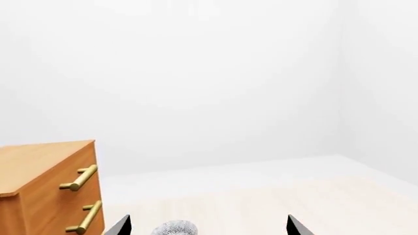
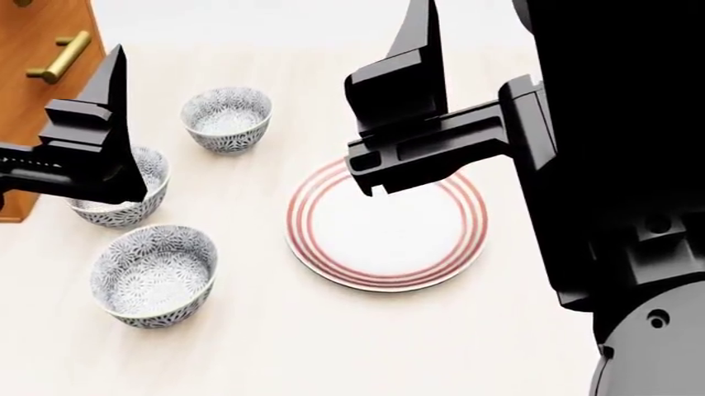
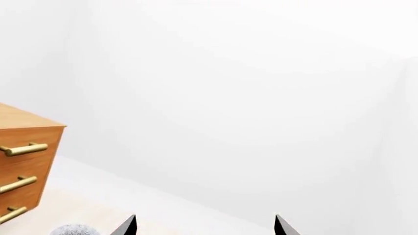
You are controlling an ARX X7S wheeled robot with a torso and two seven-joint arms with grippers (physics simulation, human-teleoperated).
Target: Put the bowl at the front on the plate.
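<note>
A pale, cream-coloured table (image 2: 330, 346) fills my head view, with plain white walls beyond it in both wrist views. At the far left stands a wooden drawer unit (image 2: 39, 49) with brass handles.

Three patterned bowls sit on the left part of the table. The bowl (image 2: 153, 275) nearest me is the front one; it stands upright on the table, just left of the plate (image 2: 388, 227) and apart from it. The middle bowl (image 2: 121, 191) lies a little farther back and left, partly hidden by my left arm. The far bowl (image 2: 227, 118) sits behind both, closer to the middle of the table. The plate, white with red rings, lies flat to the right of the bowls, and the part I can see carries nothing.

My left gripper (image 2: 111, 62) hangs over the middle bowl, fingers pointing away from me. In the left wrist view its two dark fingertips (image 1: 121, 226) show well apart at the edge of the picture, so the jaws are released, with a bowl rim visible between them but not touched.

My right gripper (image 2: 418, 33) hovers over the far edge of the plate. In its wrist view the fingertips (image 3: 127, 226) are likewise spread wide and grip nothing.
</note>
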